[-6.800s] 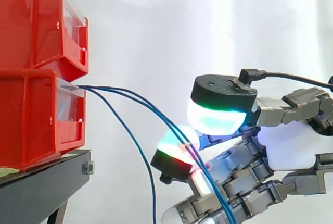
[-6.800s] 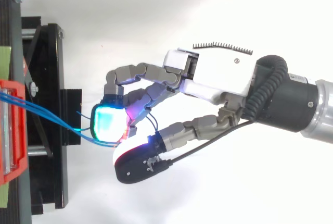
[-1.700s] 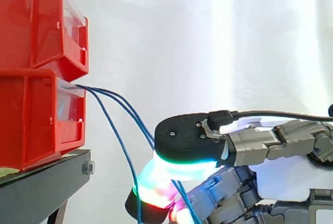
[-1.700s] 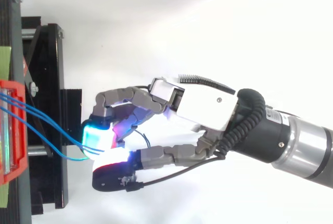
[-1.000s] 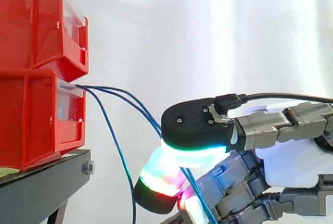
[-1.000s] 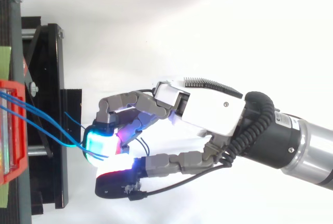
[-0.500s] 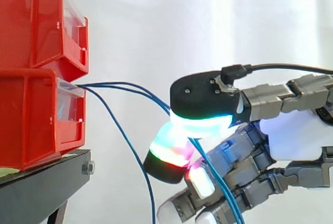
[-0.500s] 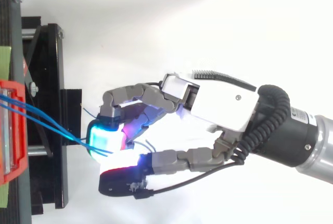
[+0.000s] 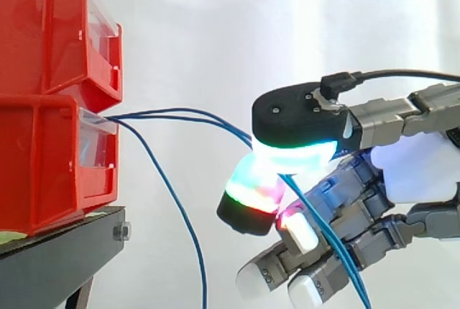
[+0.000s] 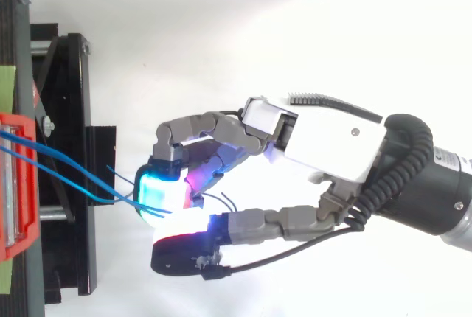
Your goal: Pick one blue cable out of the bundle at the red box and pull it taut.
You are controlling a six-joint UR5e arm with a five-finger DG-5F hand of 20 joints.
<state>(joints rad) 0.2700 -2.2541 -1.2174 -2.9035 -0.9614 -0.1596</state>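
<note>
Where the two thin blue cables (image 9: 165,115) left the front lip of the lower red plastic bin (image 9: 43,158), they ran almost level, slightly bowed upward, toward the hand (image 9: 406,172), which lay well apart from the bin on its open side. The hand was clenched on them: its cyan-glowing thumb pad (image 9: 295,152) pressed down against a finger pad (image 9: 251,190) glowing green and red. Both cables appeared to pass through that pinch, so it could not be told that one alone had been singled out. Past the pinch they trailed down beside the curled lower fingers. A third blue cable (image 9: 175,201) hung slack between hand and bin, dropping below the hand. The held cables' long axis ran from bin to hand, so tautening probably called for a straight pull away from the bin. Behind the hand, before the white curtain (image 9: 215,29), the room looked free. The black stand (image 9: 61,255) sat lower, on the bin's side.
</note>
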